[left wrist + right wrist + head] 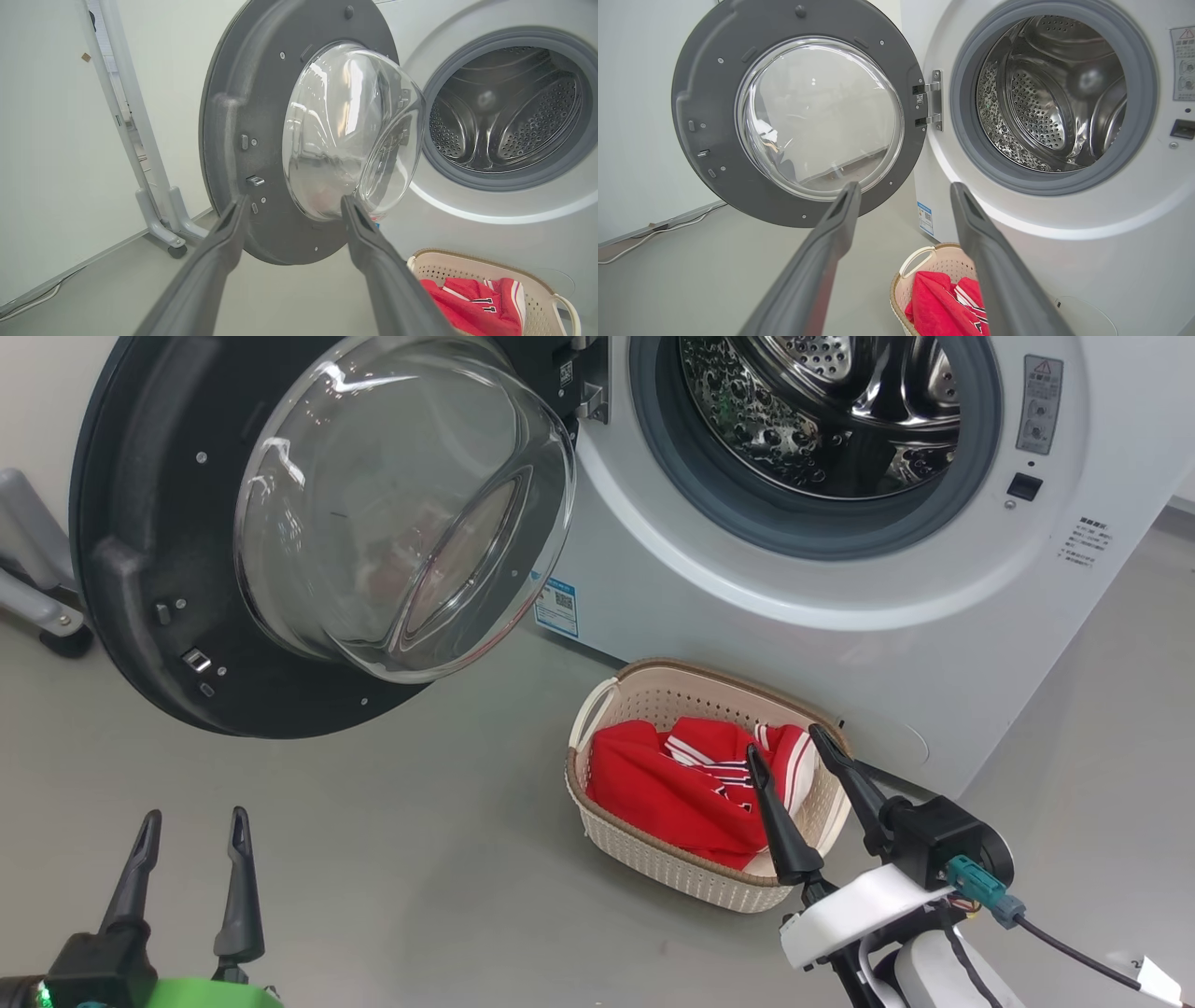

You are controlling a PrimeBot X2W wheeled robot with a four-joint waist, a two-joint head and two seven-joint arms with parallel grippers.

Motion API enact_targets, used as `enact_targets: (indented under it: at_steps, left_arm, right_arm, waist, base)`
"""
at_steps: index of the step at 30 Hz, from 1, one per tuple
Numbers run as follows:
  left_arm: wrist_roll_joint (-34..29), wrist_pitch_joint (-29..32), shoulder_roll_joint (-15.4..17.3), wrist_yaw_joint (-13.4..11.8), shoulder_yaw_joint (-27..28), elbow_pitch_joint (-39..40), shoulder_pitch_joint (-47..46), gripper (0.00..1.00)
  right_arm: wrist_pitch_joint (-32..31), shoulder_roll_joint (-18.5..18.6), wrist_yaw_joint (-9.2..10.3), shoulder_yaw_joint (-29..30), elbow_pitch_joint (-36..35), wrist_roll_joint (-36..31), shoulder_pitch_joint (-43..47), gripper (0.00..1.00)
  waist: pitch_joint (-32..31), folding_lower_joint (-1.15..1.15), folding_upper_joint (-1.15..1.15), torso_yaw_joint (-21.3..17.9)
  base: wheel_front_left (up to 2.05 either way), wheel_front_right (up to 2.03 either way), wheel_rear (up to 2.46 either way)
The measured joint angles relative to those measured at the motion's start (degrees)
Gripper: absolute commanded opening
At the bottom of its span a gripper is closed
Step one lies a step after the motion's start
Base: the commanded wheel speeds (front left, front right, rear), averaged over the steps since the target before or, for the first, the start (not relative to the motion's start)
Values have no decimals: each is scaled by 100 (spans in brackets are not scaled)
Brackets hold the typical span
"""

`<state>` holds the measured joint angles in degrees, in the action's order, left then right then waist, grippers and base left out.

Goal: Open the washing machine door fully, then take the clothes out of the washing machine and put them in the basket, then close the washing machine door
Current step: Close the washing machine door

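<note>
Black-rimmed washing machine door (140,569) open at ten o'clock, red clothes (663,793) in cream basket (653,868), left claw (193,817) and right claw (784,742) wide, empty

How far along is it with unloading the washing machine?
Done: the washing machine door stands wide open, the drum looks empty, and the red clothes lie in the basket. In hand: nothing; the left gripper and right gripper are open and empty. Left: shutting the door.
</note>
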<state>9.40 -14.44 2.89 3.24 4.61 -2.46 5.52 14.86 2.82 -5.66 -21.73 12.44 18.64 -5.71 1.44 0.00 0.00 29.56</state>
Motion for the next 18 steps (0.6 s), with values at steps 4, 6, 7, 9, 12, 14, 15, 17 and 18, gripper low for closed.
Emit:
enact_targets:
  at_steps: [4, 6, 7, 9, 12, 14, 15, 17, 18]
  left_arm:
    - [1, 0, 0, 0, 32, 60, 59, 100]
    - [1, 0, 0, -1, 32, 75, 63, 100]
    - [1, 0, -1, 0, 32, 80, 63, 100]
    - [1, 0, -1, -1, 31, 86, 64, 100]
    - [1, 0, -1, 0, 30, 92, 64, 100]
    - [2, 0, -2, 0, 29, 97, 64, 100]
    - [2, 0, -2, 0, 29, 99, 64, 100]
    - [2, 0, -2, 0, 27, 101, 65, 100]
    - [2, 0, -2, 0, 26, 101, 65, 100]
  right_arm:
    - [0, 0, -19, -25, 25, 2, -11, 100]
    - [0, 0, -20, -26, 33, 5, -33, 100]
    - [0, 0, -20, -26, 37, 13, -48, 100]
    - [0, 1, -21, -27, 44, 48, -94, 100]
    - [0, 1, -23, -26, 57, 52, -101, 100]
    - [0, 1, -23, -25, 64, 52, -101, 100]
    - [0, 1, -23, -23, 67, 52, -102, 100]
    - [0, 1, -23, -19, 74, 52, -103, 100]
    - [0, 1, -23, -19, 79, 52, -104, 100]
  waist:
    - [24, 0, 0, 10]
    - [36, 0, 0, 13]
    - [41, 0, 0, 15]
    - [51, 0, 0, 17]
    - [59, 0, 0, 17]
    - [60, 0, 0, 16]
    - [61, 0, 0, 15]
    - [62, 0, 0, 12]
    - [62, 0, 0, 11]
  base:
    - [0, 0, 0]
    - [0, 0, 0]
    - [0, 0, 0]
    - [0, 0, 0]
    - [0, 0, 0]
    - [0, 0, 0]
    - [0, 0, 0]
    - [0, 0, 0]
    - [0, 0, 0]
